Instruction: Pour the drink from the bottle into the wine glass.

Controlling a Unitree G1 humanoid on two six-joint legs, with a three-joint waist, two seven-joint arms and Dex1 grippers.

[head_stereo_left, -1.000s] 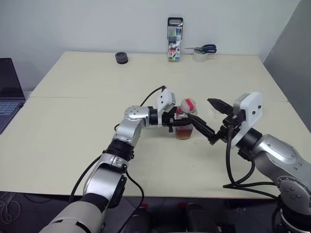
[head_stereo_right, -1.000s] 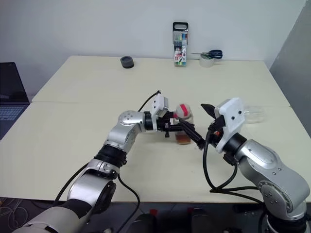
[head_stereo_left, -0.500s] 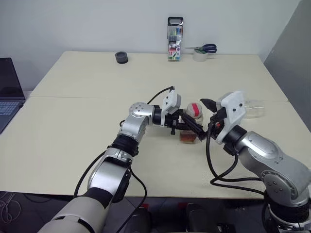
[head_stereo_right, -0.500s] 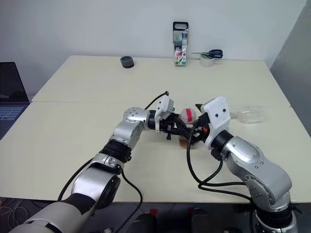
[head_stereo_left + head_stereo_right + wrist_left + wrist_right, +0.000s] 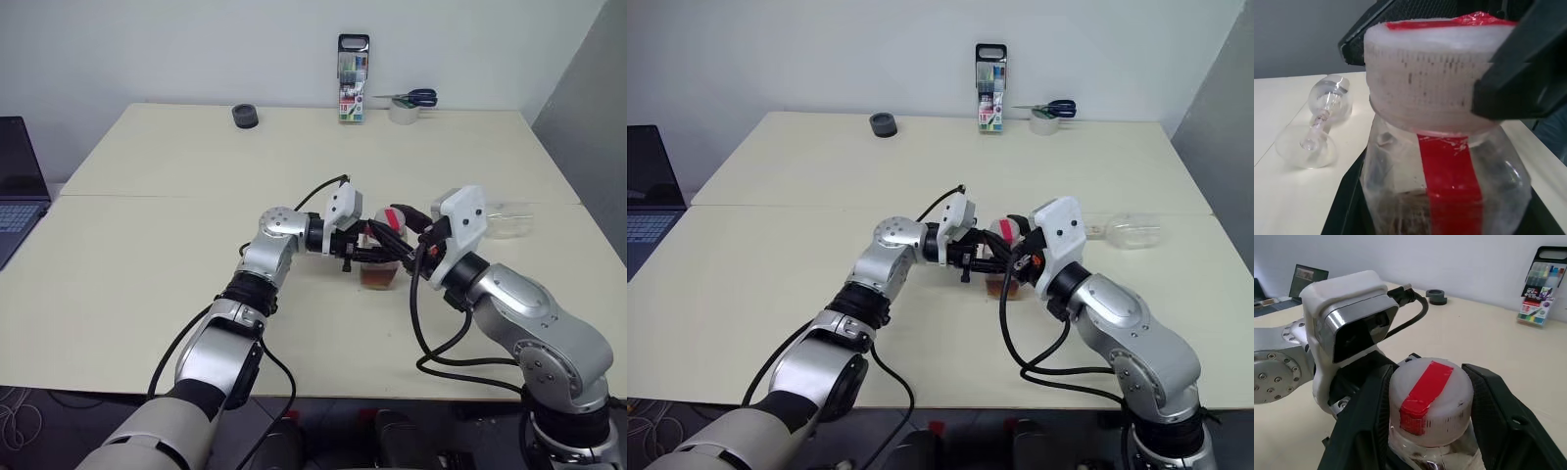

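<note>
The bottle (image 5: 378, 266), small and clear with a red label stripe, stands upright mid-table. A little amber drink (image 5: 377, 278) sits in its bottom. My left gripper (image 5: 365, 254) reaches in from the left and is shut on the bottle's body. My right gripper (image 5: 396, 221) comes from the right at cap height. Its two black fingers (image 5: 1369, 406) press on either side of the whitish, red-taped cap (image 5: 1430, 391). The wine glass (image 5: 506, 219) lies on its side on the table, to the right behind my right arm; the left wrist view shows its bowl, stem and foot (image 5: 1320, 125).
A marker pack (image 5: 353, 78) stands at the table's far edge, with scissors on a tape roll (image 5: 407, 104) beside it. A small dark round object (image 5: 245, 117) is at the back left. A laptop (image 5: 18, 186) sits off the left edge.
My right gripper has moved left onto the bottle's top and its wide-open fingers have closed in around the cap. The left gripper has kept its hold on the bottle.
</note>
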